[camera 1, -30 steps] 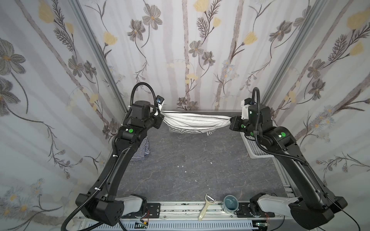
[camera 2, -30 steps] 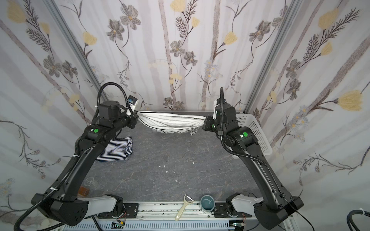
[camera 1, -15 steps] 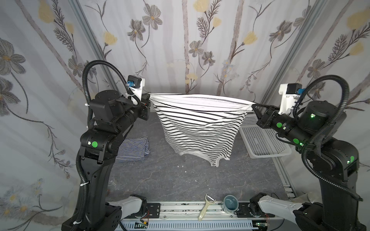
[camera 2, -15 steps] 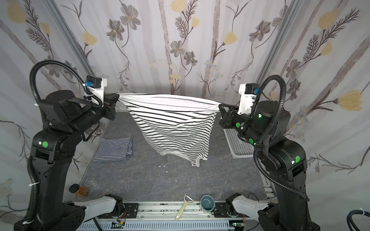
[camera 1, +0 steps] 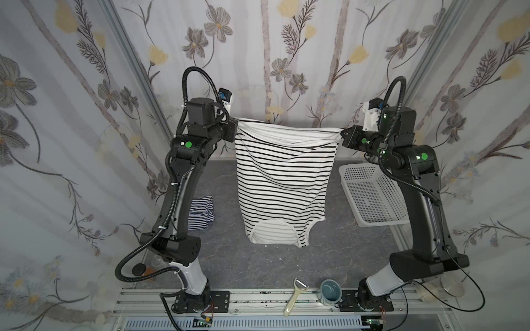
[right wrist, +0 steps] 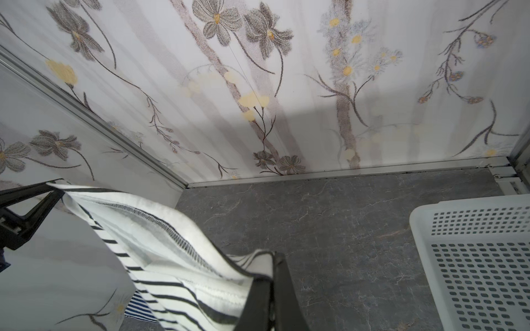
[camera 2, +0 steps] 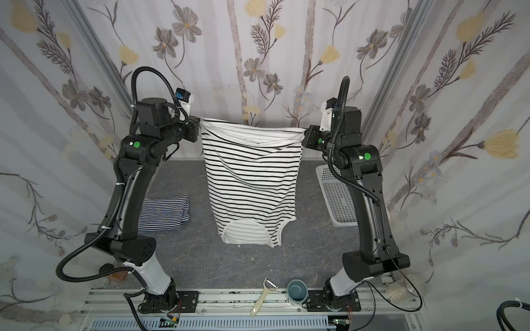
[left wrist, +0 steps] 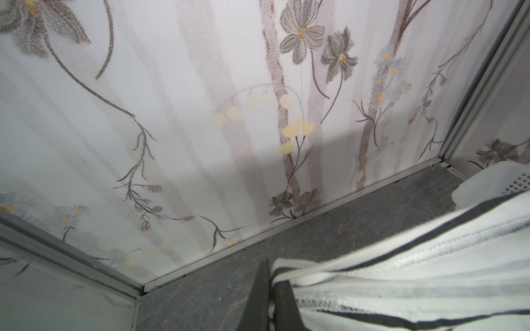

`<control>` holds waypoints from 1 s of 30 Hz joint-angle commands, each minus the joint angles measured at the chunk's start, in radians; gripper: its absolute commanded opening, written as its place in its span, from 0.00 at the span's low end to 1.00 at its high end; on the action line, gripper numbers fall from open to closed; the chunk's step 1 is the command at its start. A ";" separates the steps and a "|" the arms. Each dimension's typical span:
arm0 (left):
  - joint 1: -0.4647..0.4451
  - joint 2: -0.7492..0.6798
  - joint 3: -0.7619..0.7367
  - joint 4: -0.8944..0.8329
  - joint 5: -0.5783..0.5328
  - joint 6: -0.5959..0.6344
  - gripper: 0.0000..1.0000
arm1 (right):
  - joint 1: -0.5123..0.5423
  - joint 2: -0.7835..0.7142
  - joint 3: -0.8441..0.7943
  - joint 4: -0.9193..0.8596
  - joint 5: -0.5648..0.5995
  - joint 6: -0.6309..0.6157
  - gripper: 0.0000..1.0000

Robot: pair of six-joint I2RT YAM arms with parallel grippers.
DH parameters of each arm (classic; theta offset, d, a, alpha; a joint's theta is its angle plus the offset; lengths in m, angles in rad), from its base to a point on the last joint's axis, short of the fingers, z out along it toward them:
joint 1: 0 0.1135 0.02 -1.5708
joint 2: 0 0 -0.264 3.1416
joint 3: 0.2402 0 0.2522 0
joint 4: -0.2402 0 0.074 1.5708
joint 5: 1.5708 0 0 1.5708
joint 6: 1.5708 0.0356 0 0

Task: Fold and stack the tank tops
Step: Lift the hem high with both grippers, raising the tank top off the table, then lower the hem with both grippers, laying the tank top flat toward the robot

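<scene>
The left gripper (camera 1: 235, 129) is closed on one corner of the hem of the white tank top with black stripes (camera 1: 284, 183), and the right gripper (camera 1: 343, 135) is closed on the other corner. Both wrist views show the stitched edge pinched tightly between the jaws.

One second ago both arms were low at the far end of the table (camera 1: 258, 266) and the top was only a bunched strip between them. Now the arms are raised, and the top hangs open as a flat sheet with the hem up and the neckline and straps down. Whether its lower end touches the table cannot be told. It seems the top is now spread well enough to be laid down flat, which is needed before the first fold. The folding itself is not yet begun.

The navy striped tank top (camera 1: 202, 212) lies already folded at the left side of the table, partly behind the left arm, so it is probably the base of the stack.

The table is dark grey and looks like stone. A white perforated basket (camera 1: 370, 195) stands at the right side, and a peeler (camera 1: 295, 298) and a cup (camera 1: 329, 291) rest on the front rail. Pale floral walls (camera 1: 272, 43) close the space on three sides.
</scene>
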 commanded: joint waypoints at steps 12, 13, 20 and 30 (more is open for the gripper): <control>0.070 0.043 0.086 0.066 0.040 -0.055 0.00 | -0.121 0.055 0.047 0.131 -0.244 -0.007 0.00; 0.071 0.023 0.031 0.072 0.052 -0.049 0.00 | -0.121 0.030 -0.007 0.139 -0.225 -0.012 0.00; 0.081 -0.263 -0.666 0.266 0.101 0.000 0.00 | -0.115 -0.333 -0.793 0.467 -0.239 0.033 0.00; 0.083 -0.591 -1.406 0.278 0.122 0.139 0.00 | 0.002 -0.682 -1.481 0.542 -0.224 0.116 0.00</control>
